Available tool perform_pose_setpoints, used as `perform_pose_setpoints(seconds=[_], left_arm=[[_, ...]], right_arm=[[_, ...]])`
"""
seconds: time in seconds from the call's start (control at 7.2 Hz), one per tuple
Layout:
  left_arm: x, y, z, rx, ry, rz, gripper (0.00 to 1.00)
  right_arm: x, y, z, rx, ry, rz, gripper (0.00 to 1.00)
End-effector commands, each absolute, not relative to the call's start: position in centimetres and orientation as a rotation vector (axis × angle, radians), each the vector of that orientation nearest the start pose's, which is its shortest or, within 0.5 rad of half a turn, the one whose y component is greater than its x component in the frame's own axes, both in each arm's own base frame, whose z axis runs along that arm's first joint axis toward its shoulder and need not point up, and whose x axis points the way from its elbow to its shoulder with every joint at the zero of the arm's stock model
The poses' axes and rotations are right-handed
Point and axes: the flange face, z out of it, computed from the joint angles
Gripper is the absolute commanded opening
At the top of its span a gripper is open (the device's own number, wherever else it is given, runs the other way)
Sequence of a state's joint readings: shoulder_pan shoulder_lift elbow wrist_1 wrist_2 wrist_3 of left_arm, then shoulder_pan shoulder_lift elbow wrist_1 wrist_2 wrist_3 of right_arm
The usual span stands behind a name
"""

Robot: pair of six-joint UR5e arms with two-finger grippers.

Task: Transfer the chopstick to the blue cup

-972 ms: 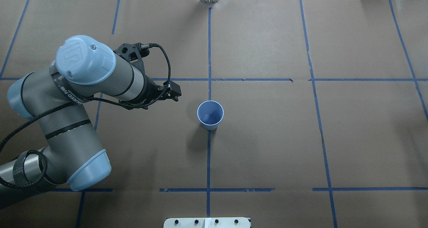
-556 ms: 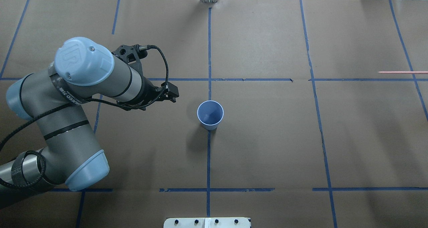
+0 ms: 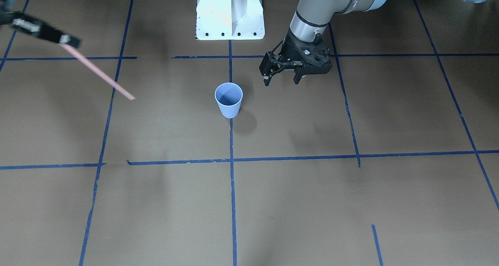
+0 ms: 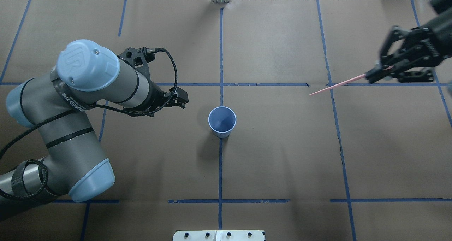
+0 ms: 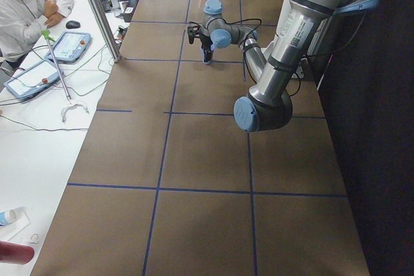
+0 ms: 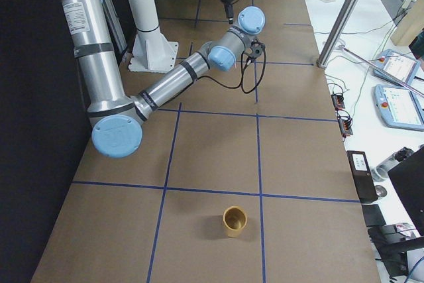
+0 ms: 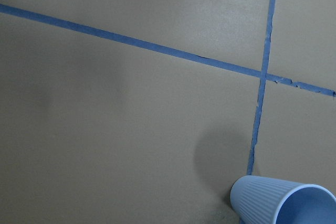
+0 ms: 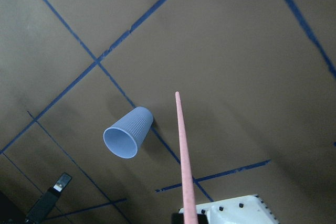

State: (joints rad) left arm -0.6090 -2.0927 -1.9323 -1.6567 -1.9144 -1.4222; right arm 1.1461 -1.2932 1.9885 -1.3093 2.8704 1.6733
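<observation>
The blue cup (image 4: 222, 121) stands upright at the table's middle, on a blue tape line; it also shows in the front view (image 3: 229, 100) and both wrist views (image 7: 283, 203) (image 8: 128, 132). My right gripper (image 4: 371, 76) (image 3: 69, 42) is shut on one end of the pink chopstick (image 4: 337, 84) (image 3: 99, 73) (image 8: 184, 156), held above the table far to the cup's right. The stick's free end points toward the cup. My left gripper (image 4: 180, 101) (image 3: 280, 78) hangs open and empty just left of the cup.
The white robot base (image 3: 230, 12) is at the near table edge. A tan cup (image 6: 234, 221) stands at the table's far right end. An operator (image 5: 26, 4) sits at a side desk with cables and tablets.
My right gripper has come in from the right edge with the pink chopstick and moved left toward the cup. The left arm has stayed still. The cup has not moved.
</observation>
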Motion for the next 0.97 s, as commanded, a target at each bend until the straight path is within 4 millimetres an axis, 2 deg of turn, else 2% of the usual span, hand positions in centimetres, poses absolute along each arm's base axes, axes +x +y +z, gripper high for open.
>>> perform_pose_setpoints(seconds=[0.0, 0.14, 0.28, 0.42, 0.56, 0.83], left_arm=[[43.1, -42.2, 19.8, 0.061, 1.01, -0.254, 1.0], [43.1, -42.2, 19.9, 0.061, 1.009, -0.254, 1.0], [43.0, -42.2, 19.9, 0.06, 1.01, -0.257, 1.0], [43.0, -42.2, 19.7, 0.06, 1.013, -0.257, 1.0], [43.0, -42.2, 19.7, 0.06, 1.013, -0.259, 1.0], [43.0, -42.2, 19.7, 0.06, 1.013, -0.259, 1.0]], right_arm=[[-25.6, -45.6, 19.3, -0.671, -1.259, 0.302, 0.05], [-29.5, -45.3, 17.5, -0.672, -1.239, 0.295, 0.07], [-31.8, -45.1, 16.9, -0.679, -1.224, 0.293, 0.07], [-32.8, -44.6, 16.9, -0.67, -1.219, 0.291, 0.09], [-33.5, -44.9, 15.5, -0.652, -1.227, 0.286, 0.09], [-35.6, -45.8, 14.5, -0.601, -1.228, 0.305, 0.09]])
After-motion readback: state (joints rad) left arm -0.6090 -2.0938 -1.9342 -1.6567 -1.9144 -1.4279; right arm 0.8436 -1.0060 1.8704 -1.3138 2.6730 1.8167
